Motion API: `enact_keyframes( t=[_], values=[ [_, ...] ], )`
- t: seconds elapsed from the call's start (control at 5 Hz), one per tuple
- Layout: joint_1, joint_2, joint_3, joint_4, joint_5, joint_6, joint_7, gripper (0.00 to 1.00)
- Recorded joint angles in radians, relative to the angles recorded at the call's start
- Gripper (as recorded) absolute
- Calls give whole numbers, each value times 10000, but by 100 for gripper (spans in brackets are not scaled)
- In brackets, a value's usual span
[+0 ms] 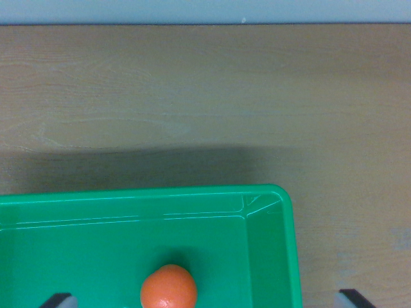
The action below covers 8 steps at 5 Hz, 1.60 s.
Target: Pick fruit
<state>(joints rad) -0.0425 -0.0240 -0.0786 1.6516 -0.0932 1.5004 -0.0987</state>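
Between the wide-apart jaws of the gripper [207,300] sits the orange fruit [168,287] in the green bin [273,244]. Nothing is grabbed yet; picking is all left.

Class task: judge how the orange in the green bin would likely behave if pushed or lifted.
The orange looks round, so it would probably roll if nudged. The smooth floor of the green bin offers little to stop it. Its skin looks firm, so it likely keeps its shape when gripped.

the lone wrist view looks steeply down from fairly high over the tabletop [205,90], jaws barely, perhaps, entering its bottom edge.
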Motion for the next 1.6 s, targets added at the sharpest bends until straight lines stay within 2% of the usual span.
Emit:
enact_keyframes(
  t=[0.2, 0.4, 0.6, 0.8, 1.0, 1.2, 1.4, 1.6],
  values=[
    [0, 0, 0, 0, 0, 0, 0, 0],
    [-5, 38, -1, -108, 19, -122, -59, 0],
    [-5, 38, -1, -108, 19, -122, -59, 0],
    [-13, 95, -2, -268, 48, -301, -147, 0],
    [-13, 95, -2, -268, 48, -301, -147, 0],
    [-22, 166, -3, -467, 83, -525, -256, 0],
    [-22, 166, -3, -467, 83, -525, -256, 0],
    [-34, 253, -5, -712, 127, -801, -390, 0]
  ],
)
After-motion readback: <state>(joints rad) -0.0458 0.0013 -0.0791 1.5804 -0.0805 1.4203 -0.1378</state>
